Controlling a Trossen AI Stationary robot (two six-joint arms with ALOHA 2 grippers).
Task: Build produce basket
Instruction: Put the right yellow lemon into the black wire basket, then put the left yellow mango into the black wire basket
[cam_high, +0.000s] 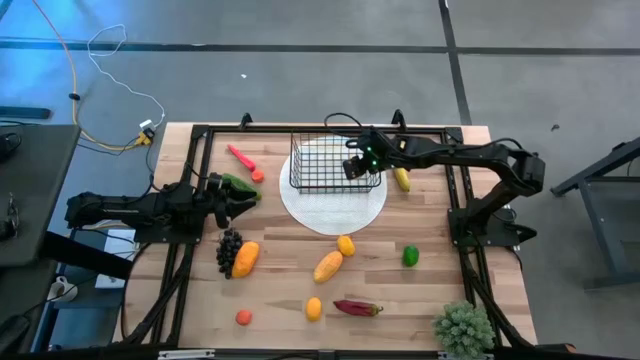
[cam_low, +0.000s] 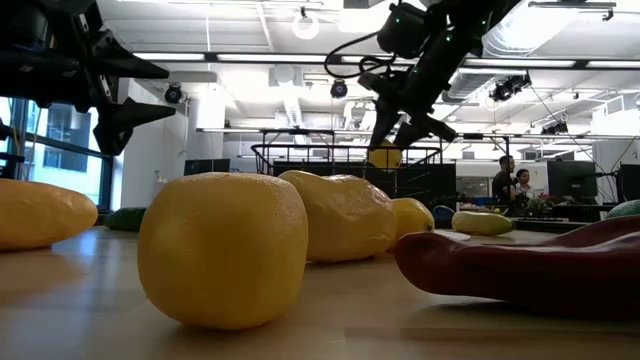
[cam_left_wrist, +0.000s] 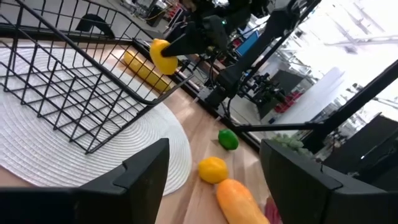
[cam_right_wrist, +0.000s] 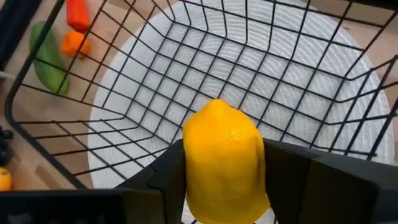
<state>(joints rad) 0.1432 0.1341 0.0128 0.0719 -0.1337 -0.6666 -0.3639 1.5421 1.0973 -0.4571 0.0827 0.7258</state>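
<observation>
Basket (cam_high: 335, 165): empty so far.
Right gripper (cam_high: 357, 167): clamped on a lemon (cam_right_wrist: 224, 158) above the basket.
Left gripper (cam_high: 243, 198): fingers apart, beside the basket.
Left: nearly everything.

Grey concrete floor (cam_high: 300, 80), white ceiling lights (cam_low: 306, 25), tall windows (cam_low: 60, 150), distant desks.

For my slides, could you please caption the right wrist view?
Right gripper holds a lemon above the empty wire basket on the white mat.
</observation>
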